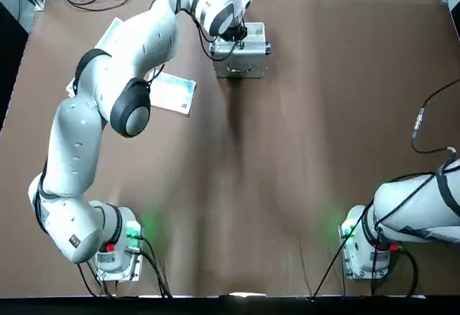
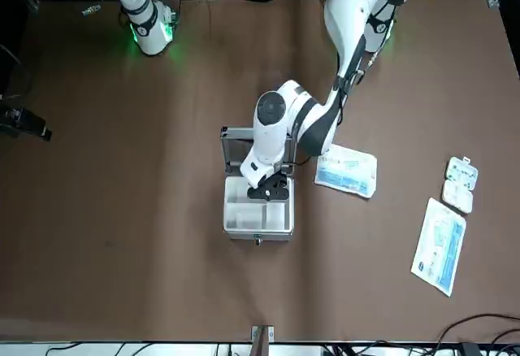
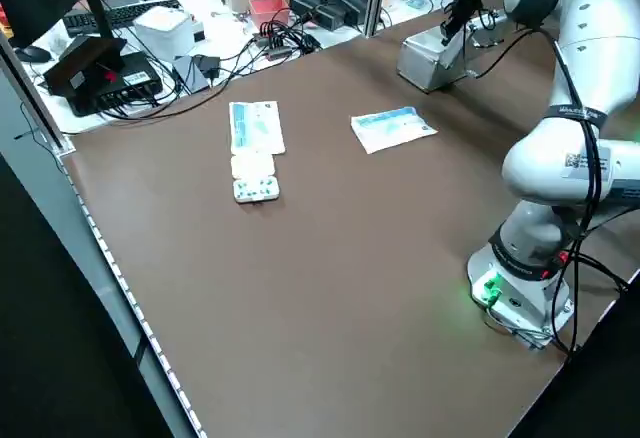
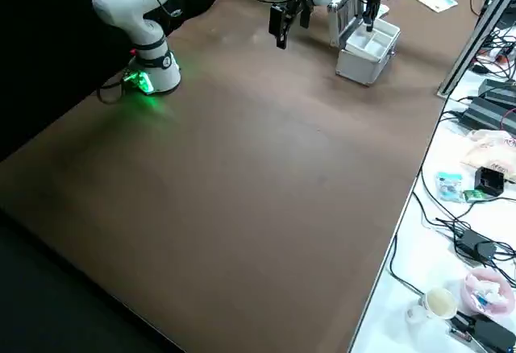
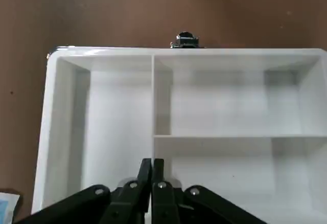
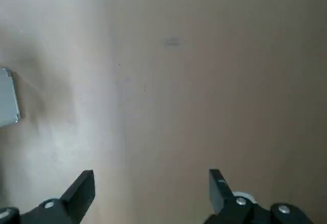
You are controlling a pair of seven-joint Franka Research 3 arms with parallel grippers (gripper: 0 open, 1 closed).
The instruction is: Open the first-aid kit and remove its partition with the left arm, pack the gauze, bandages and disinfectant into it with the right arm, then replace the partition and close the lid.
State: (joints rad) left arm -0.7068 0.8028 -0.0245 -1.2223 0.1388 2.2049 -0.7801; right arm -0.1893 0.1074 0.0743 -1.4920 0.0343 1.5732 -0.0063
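The silver first-aid kit (image 1: 241, 63) stands open at the table's far middle, its lid (image 2: 237, 146) raised upright on the robot's side. The white partition (image 5: 230, 101) sits in the case (image 2: 258, 227), its compartments empty. My left gripper (image 5: 152, 163) is shut, its tips low over the partition's inner divider; nothing shows between the fingers. My right gripper (image 6: 150, 179) hangs open over bare table, its arm (image 1: 420, 211) folded at the near right. I cannot pick out the disinfectant.
A blue-and-white printed packet (image 2: 347, 171) lies just left of the kit. Farther left lie two small white packs (image 2: 461, 184) and a long flat packet (image 2: 439, 245). Cables and boxes (image 3: 180, 33) crowd the bench beyond the far edge.
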